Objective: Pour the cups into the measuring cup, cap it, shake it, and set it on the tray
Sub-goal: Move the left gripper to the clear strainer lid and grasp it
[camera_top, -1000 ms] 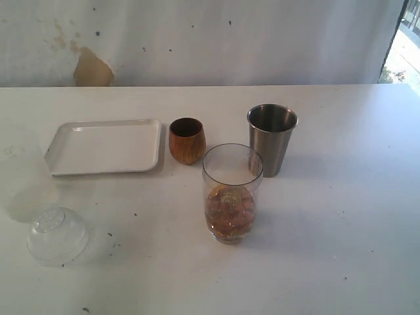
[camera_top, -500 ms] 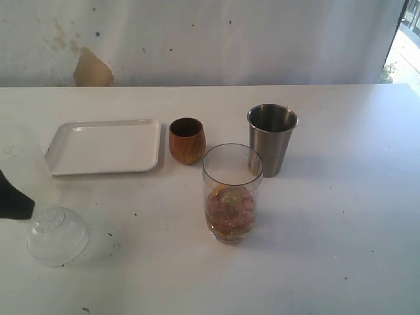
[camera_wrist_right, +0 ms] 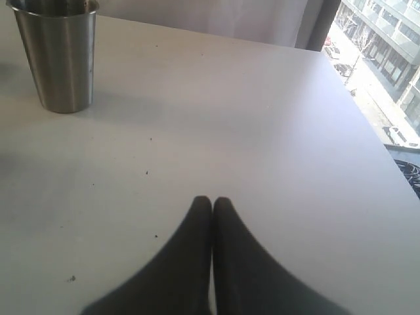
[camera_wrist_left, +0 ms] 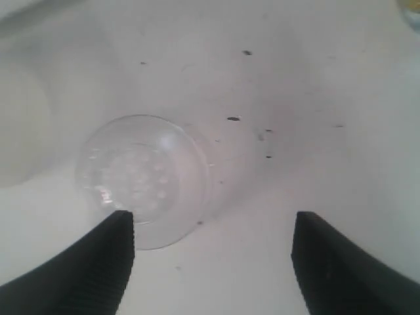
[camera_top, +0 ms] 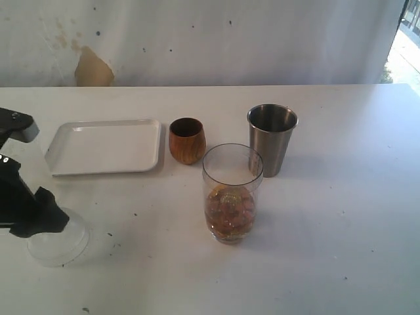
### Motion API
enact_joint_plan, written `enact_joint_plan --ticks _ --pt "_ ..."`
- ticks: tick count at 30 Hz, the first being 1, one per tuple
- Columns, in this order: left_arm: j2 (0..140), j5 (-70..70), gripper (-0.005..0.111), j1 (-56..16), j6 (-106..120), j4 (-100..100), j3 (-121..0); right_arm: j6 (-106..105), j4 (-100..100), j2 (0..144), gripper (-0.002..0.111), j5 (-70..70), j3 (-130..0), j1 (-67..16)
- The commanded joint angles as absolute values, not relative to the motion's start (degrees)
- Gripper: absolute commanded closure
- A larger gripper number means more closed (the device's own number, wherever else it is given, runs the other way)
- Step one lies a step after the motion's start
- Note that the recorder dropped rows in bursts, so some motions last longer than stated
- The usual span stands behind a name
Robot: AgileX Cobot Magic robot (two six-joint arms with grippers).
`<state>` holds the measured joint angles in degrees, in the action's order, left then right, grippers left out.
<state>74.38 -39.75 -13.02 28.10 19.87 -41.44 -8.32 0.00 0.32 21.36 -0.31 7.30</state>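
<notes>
The clear measuring cup (camera_top: 231, 190) stands mid-table, uncapped, with reddish-brown pieces in its bottom. Behind it are the brown wooden cup (camera_top: 187, 140) and the steel tumbler (camera_top: 272, 139), both upright. The white tray (camera_top: 105, 146) lies at the back left. The clear dome cap (camera_top: 62, 241) rests on the table at the front left. My left gripper (camera_top: 46, 213) hovers over it, open; in the left wrist view the cap (camera_wrist_left: 141, 177) sits off-centre by one fingertip (camera_wrist_left: 121, 230), not held. My right gripper (camera_wrist_right: 212, 200) is shut and empty, well away from the tumbler (camera_wrist_right: 58, 56).
A white wall runs along the table's far edge. The table's right edge (camera_wrist_right: 387, 157) shows in the right wrist view, with a window beyond. Small dark specks dot the tabletop.
My left arm has come in from the left edge and now hangs over the dome cap. The cups, the measuring cup and the tray have not moved.
</notes>
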Motion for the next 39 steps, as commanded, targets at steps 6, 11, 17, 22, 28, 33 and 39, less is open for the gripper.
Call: enact_joint_plan --ticks 6,11,17,22,28,33,39 --pt "76.25 -36.15 0.041 -13.47 19.97 12.21 -42.13 -8.81 0.00 0.00 0.108 21.11 0.00 7.43" --pt "79.60 -35.02 0.041 -13.47 26.89 18.38 -41.74 -8.81 0.00 0.00 0.108 21.11 0.00 7.43" --pt "80.93 -29.63 0.041 -13.47 27.06 16.82 -41.74 -8.81 0.00 0.00 0.108 21.11 0.00 7.43" --pt "82.30 -29.41 0.041 -13.47 27.06 16.40 -41.74 -8.81 0.00 0.00 0.108 21.11 0.00 7.43" --pt "84.27 -26.72 0.041 -13.47 27.06 15.40 -41.74 -8.81 0.00 0.00 0.108 21.11 0.00 7.43" --pt "84.94 -29.99 0.043 -13.47 26.41 15.40 -41.74 -8.81 0.00 0.00 0.108 21.11 0.00 7.43" --pt "86.65 -30.80 0.042 -13.47 25.00 11.70 -41.74 -8.81 0.00 0.00 0.108 21.11 0.00 7.43"
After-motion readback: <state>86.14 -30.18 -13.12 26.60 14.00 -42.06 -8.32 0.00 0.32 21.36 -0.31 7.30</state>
